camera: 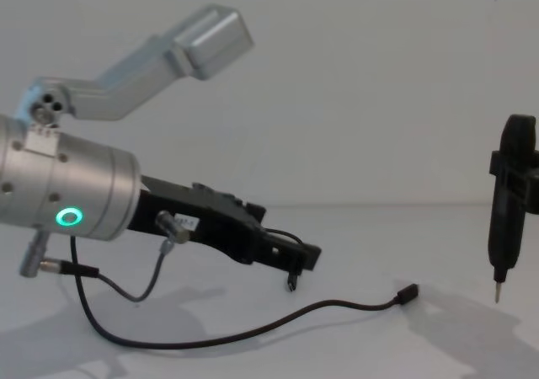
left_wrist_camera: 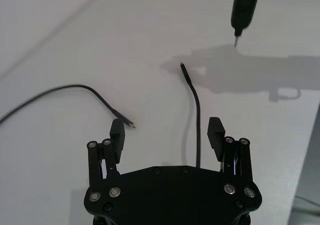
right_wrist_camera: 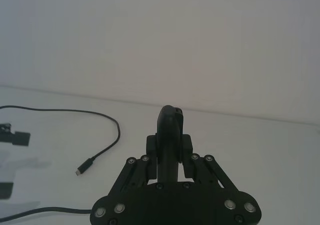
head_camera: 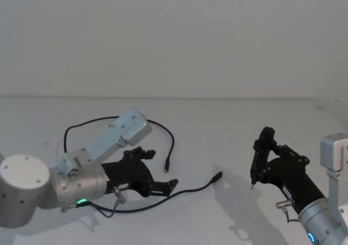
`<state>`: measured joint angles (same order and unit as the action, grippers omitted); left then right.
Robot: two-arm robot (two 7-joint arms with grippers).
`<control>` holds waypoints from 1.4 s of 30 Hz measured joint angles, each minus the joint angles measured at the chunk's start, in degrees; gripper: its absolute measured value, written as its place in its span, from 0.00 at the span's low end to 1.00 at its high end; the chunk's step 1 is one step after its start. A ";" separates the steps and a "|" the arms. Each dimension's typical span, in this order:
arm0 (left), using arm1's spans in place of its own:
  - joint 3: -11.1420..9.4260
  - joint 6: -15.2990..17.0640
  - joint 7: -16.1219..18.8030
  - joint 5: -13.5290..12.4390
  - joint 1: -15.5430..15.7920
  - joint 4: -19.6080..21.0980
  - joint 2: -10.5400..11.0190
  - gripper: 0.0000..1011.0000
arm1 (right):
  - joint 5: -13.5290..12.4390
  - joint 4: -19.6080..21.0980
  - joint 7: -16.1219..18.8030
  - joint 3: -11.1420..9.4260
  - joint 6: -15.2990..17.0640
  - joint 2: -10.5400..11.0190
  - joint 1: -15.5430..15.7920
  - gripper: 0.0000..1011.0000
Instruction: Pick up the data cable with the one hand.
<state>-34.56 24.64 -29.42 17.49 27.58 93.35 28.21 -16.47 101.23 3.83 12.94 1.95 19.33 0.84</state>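
One arm works: the left gripper point(left_wrist_camera: 166, 130) hangs wide open and empty just above the data cable point(left_wrist_camera: 197, 115), a strand of it between the jaws. This looks like the approach; next it should lower and close. Well right of the cable, the right gripper point(right_wrist_camera: 170, 146) clamps a pen-like tool point(camera: 505, 219).

bright, even diffuse light from above; soft grey shadows on white table point(head_camera: 217, 120).

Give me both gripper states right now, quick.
Left gripper: open, holding nothing; the data cable runs between its fingers, ungripped.
Right gripper: shut on the pen-like tool, tip pointing down.
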 joint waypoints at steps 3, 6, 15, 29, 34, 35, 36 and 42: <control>-1.26 2.76 -0.98 -0.04 1.65 -1.01 -0.60 0.99 | 0.00 0.00 0.00 0.00 0.00 0.00 0.00 0.28; -2.43 5.25 -1.82 -0.06 3.12 -2.03 -1.24 0.99 | 0.00 0.00 0.00 0.00 0.00 0.00 0.00 0.28; -4.75 10.08 -2.93 -0.07 5.93 -4.54 -2.91 0.99 | 0.00 0.00 0.00 0.00 0.00 0.00 0.00 0.28; -6.21 13.14 -2.60 -0.58 7.86 -8.00 -5.34 0.99 | 0.00 0.00 0.00 0.00 0.00 0.00 0.00 0.28; -6.42 13.62 -2.46 -0.74 8.15 -8.74 -5.85 0.99 | 0.00 0.00 0.00 0.00 0.00 0.00 0.00 0.28; -6.47 13.74 -2.42 -0.77 8.21 -8.90 -5.97 0.99 | 0.00 0.00 0.00 0.00 0.00 0.00 0.00 0.28; -6.50 13.80 -2.41 -0.78 8.25 -9.00 -6.05 0.99 | 0.00 0.00 0.00 0.00 0.00 0.00 0.00 0.28; -6.62 14.07 -2.32 -0.87 8.43 -9.45 -6.39 0.93 | 0.00 0.00 0.00 0.00 0.00 0.00 0.00 0.28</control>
<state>-41.18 38.71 -31.75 16.62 36.00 83.90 21.82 -16.47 101.23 3.83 12.94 1.95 19.33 0.84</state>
